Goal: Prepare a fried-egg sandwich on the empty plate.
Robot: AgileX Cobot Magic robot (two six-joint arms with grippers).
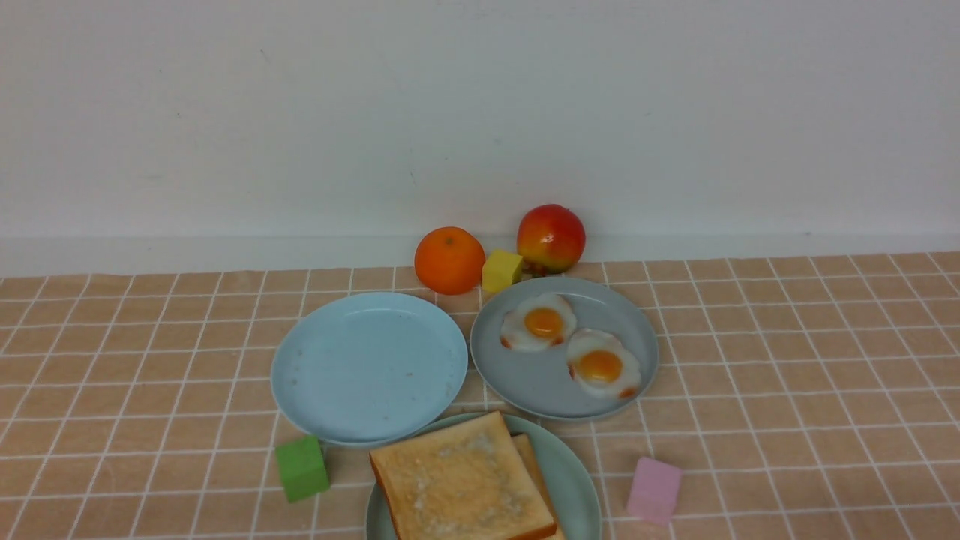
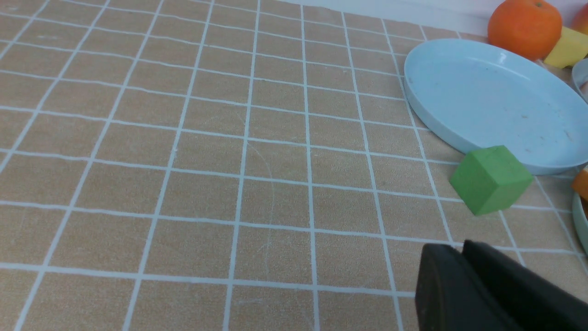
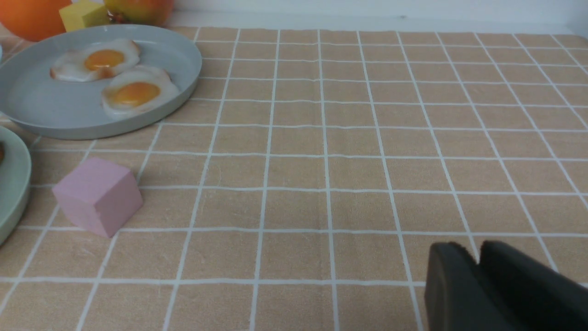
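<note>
- Two toast slices [image 1: 461, 480] lie stacked on the mint-green plate [image 1: 574, 480] at the near edge of the desk [image 1: 787, 360]
- Two fried eggs [image 1: 538, 322] sit side by side on the grey-blue plate [image 1: 540, 386] behind it
- The sky-blue plate [image 1: 367, 367] holds nothing
- Left gripper [image 2: 461, 250] hangs near the green cube [image 2: 491, 179], jaws pressed together
- Right gripper [image 3: 477, 255] hangs over bare cloth, well apart from the pink cube [image 3: 97, 195], jaws slightly open
</note>
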